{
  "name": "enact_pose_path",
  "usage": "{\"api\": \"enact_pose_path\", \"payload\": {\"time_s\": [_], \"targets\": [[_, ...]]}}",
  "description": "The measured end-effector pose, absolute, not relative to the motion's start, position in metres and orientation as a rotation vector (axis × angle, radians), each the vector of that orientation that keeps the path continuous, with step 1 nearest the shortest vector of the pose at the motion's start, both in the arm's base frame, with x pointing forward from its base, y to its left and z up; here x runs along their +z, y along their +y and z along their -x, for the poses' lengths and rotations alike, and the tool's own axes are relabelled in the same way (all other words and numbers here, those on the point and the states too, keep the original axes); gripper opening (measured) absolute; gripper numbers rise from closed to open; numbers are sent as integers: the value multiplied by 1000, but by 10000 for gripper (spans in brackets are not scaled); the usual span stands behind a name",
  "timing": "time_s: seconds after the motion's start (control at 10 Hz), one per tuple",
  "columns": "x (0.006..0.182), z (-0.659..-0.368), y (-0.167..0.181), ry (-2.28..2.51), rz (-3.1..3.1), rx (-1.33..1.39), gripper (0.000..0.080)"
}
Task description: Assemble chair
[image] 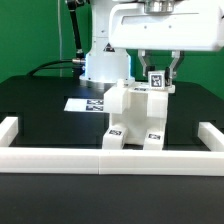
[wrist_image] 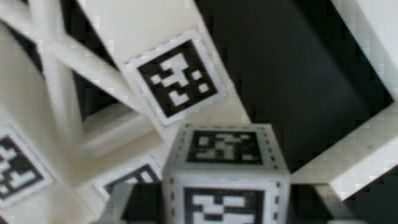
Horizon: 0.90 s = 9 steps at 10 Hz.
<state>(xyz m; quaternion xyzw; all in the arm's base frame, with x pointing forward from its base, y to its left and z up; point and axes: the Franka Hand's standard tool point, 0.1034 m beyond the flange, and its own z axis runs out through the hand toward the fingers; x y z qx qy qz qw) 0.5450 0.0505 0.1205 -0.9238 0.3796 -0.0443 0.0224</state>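
Note:
The partly joined chair [image: 128,112], white and blocky with black-and-white tags, stands at the table's middle near the front wall. My gripper [image: 158,74] hangs over the side of it on the exterior view's right. It is shut on a chunky white tagged chair part [image: 157,81] that sits at the assembly's top there. In the wrist view this part [wrist_image: 222,165] fills the space between my fingers, my gripper [wrist_image: 224,205] closed on its two sides. Behind it run the chair's white bars, one bearing a tag [wrist_image: 178,80]. Whether the part touches the assembly is hidden.
The marker board [image: 85,103] lies flat on the black table behind the chair on the exterior view's left. A low white border wall [image: 60,158] runs along the front and up both sides. The arm's white base [image: 103,62] stands at the back.

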Motion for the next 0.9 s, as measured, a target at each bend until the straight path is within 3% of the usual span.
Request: {"api": "enact_pose_path", "payload": {"time_s": [0.9], "targets": [[120, -545, 54, 1932, 2377, -102, 284]]}}
